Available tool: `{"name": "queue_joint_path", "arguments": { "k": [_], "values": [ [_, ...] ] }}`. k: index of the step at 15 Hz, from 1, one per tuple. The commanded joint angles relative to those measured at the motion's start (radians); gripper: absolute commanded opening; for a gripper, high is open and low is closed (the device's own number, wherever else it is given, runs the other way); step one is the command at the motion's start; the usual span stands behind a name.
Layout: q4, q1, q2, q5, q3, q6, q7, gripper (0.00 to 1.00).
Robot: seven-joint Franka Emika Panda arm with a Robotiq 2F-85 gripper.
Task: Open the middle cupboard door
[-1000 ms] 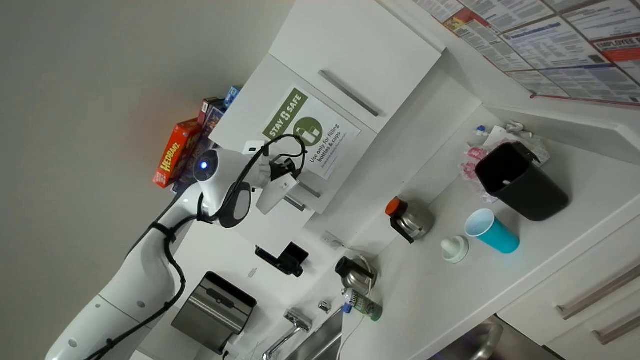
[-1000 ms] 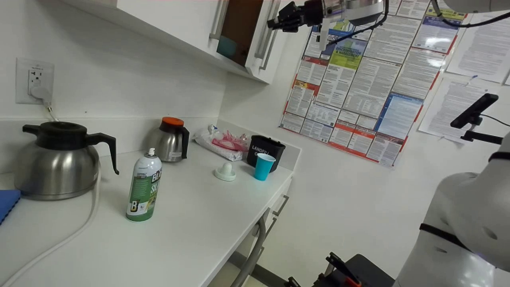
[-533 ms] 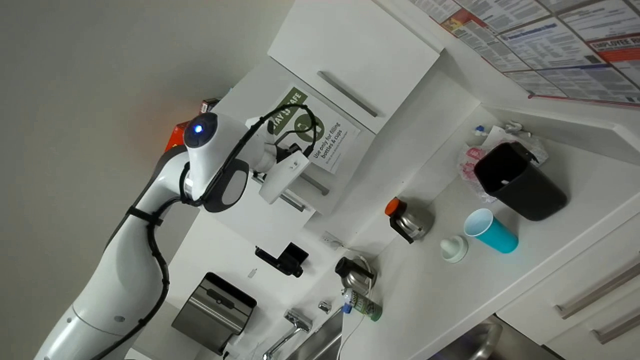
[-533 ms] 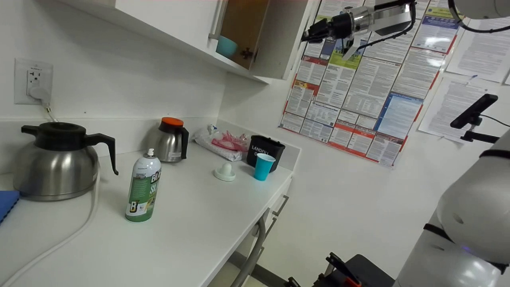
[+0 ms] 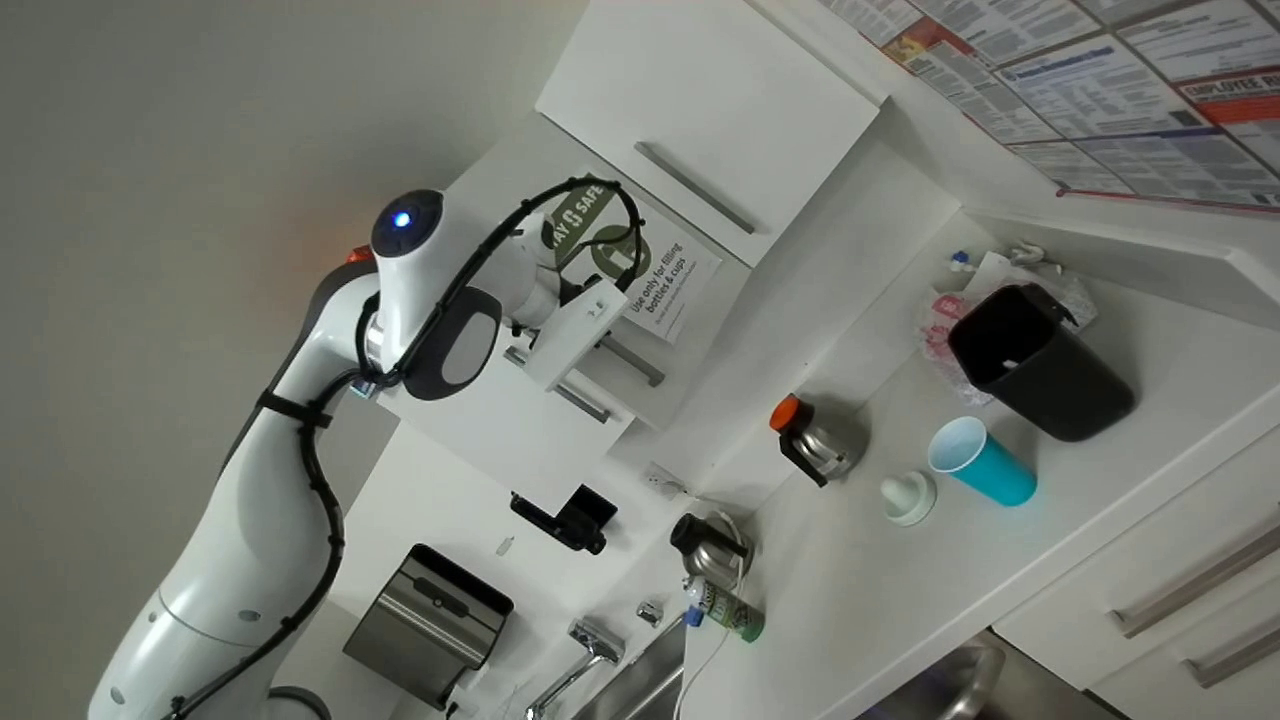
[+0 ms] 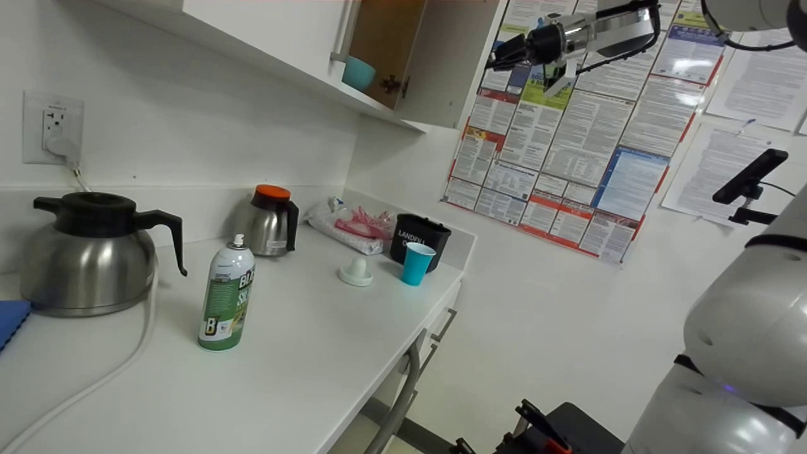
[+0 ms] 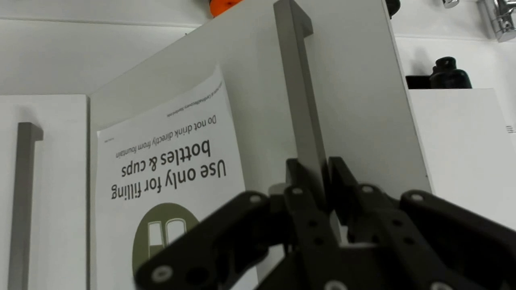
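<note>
Arm [image 5: 225, 540]: white, rounded | light [image 5: 401, 219]: blue, in dark round cap [image 5: 420, 232] | cable [image 5: 325, 492]: black, strapped on | gripper [image 7: 313, 173]: black, pale round screws [image 7: 162, 274]

Muted light, soft shadows, tool [image 7: 316, 171] dark, blurred

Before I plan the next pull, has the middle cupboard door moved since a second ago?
Yes: in an exterior view, the middle cupboard door has swung wider open, rightward toward the wall poster.
</note>
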Motion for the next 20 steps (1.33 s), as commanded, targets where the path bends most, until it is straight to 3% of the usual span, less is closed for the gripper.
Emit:
{"name": "queue_joint_path", "arguments": {
  "k": [1,3,7,10,14,20],
  "values": [
    [0.065,-0.055,0.035,0.010,0.024,-0.023,0.158,0.44],
    [0.061,-0.064,0.025,0.008,0.030,-0.011,0.197,0.47],
    [0.076,-0.095,0.005,0.005,0.034,0.042,0.422,0.76],
    [0.048,-0.100,-0.046,-0.084,0.073,0.213,0.551,0.98],
    [-0.010,-0.093,-0.131,-0.330,0.141,0.403,0.720,1.00],
    [-0.073,-0.084,-0.222,-0.680,0.216,0.410,0.994,1.00]
  ]
}}
